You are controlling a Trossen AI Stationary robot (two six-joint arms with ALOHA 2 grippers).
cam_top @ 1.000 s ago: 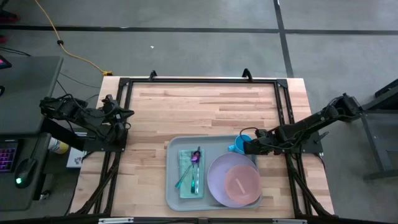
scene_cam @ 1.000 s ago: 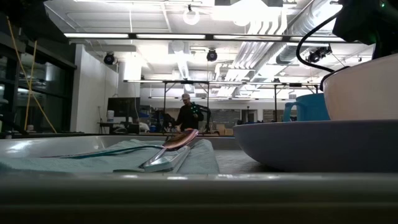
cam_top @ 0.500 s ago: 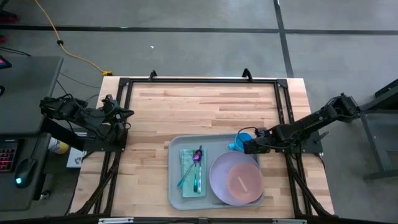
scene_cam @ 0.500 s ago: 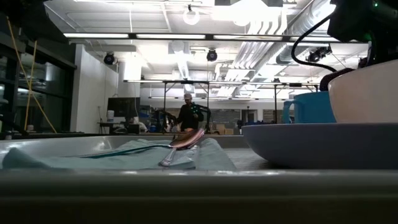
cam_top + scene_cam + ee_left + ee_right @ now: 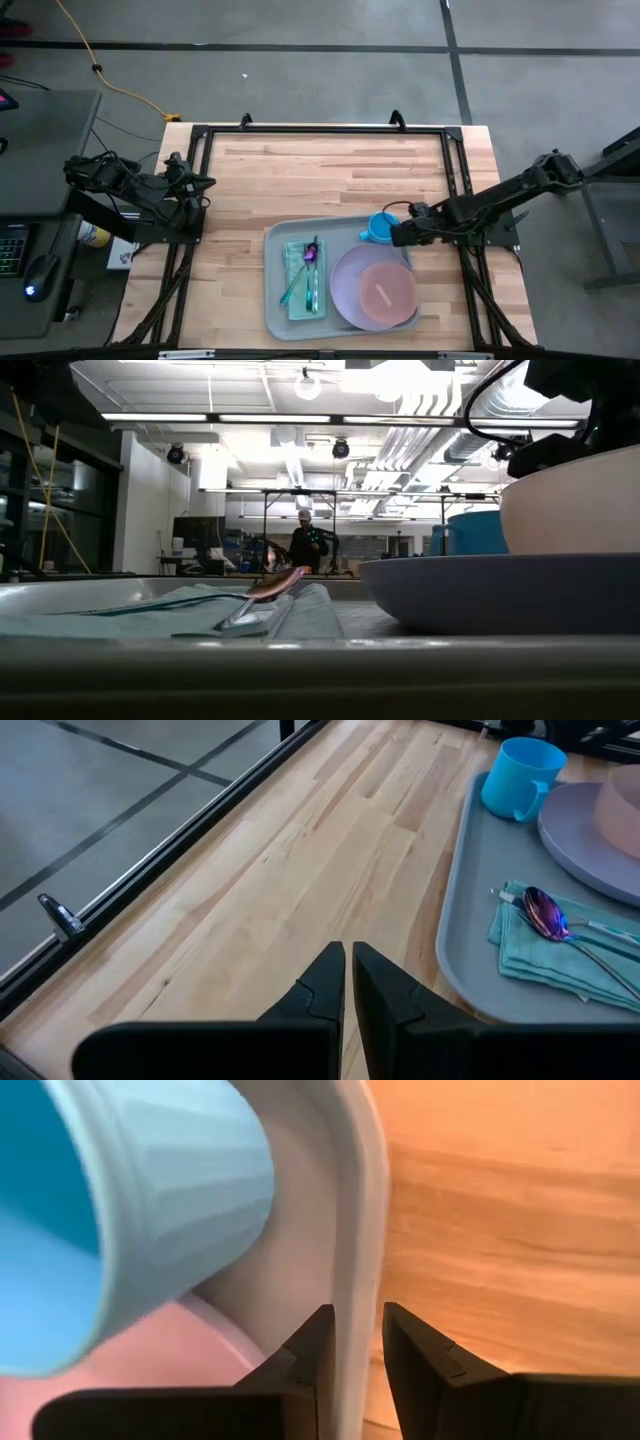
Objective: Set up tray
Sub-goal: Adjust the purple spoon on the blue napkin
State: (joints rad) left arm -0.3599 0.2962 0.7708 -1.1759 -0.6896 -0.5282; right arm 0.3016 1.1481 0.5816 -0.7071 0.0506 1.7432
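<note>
The pale grey-green tray (image 5: pixel 345 236) lies flat on the wooden table, near its front edge. It carries a blue cup (image 5: pixel 381 227), a lavender plate (image 5: pixel 345 278) with a pink bowl (image 5: pixel 385 292) on it, and a teal napkin (image 5: pixel 298 278) with a spoon (image 5: pixel 311 255) and a fork on top. My right gripper (image 5: pixel 397 236) is at the tray's right rim beside the cup, slightly open just above that rim. My left gripper (image 5: pixel 206 184) waits shut at the table's left edge, its fingers (image 5: pixel 348 952) above bare wood. My right gripper (image 5: pixel 353 1315) has let go of and is just above the tray's raised right rim (image 5: pixel 356 1230) close to the far right corner. One finger (image 5: pixel 312 1348) is over the tray next to the cup (image 5: pixel 150 1200) and the other (image 5: pixel 420 1350) outside over the wood. It reaches in low from the table's right. The tray rests flat on the table.
A black frame (image 5: pixel 320 128) runs along the table's far and side edges. Bare wood (image 5: pixel 320 175) stretches from the tray to the far edge and toward the left. In the low view a person (image 5: pixel 305 545) stands far off in the room.
The tray with everything on it has slid a little toward the table's right and then back toward the left, moved by my right gripper at its rim. It now sits slightly farther left than a second ago. The load has kept its place on the tray.
</note>
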